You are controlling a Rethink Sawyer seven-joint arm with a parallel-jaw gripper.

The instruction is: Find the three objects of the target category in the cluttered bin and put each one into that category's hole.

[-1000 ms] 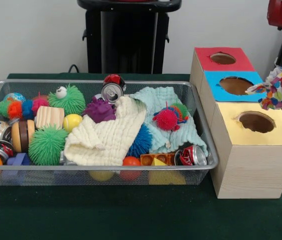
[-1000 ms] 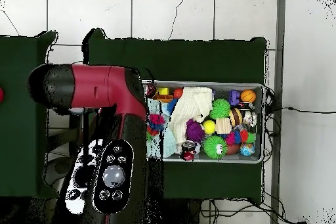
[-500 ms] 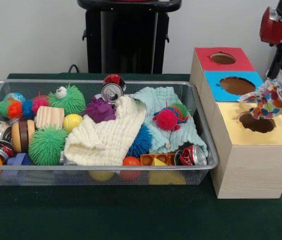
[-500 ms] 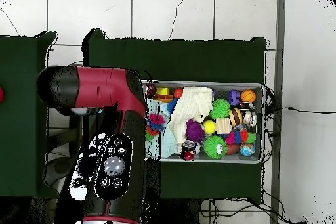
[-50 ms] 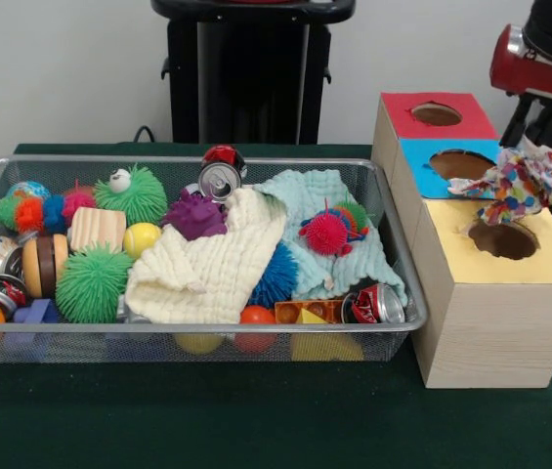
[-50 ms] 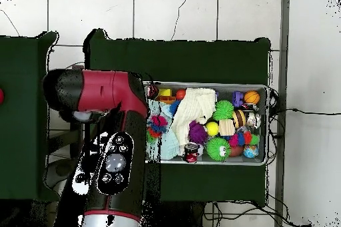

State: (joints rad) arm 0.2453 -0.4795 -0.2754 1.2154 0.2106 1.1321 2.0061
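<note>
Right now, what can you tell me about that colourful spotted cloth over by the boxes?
The spotted cloth is a crumpled rag, white with red, blue, yellow and green dots. It hangs bunched up in the air below the robot arm, over the seam between the blue-topped box and the yellow-topped box, just above the yellow box's hole. What grips it is the arm's gripper.

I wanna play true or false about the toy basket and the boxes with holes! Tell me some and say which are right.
1. The spotty colourful cloth hangs above the yellow box. True.
2. The cream cloth lies inside the wire basket. True.
3. The red box is the nearest box to the camera in the front view. False: it is the farthest; the yellow one is nearest.
4. The basket holds no cans. False: a can lies near the purple spiky toy.
</note>
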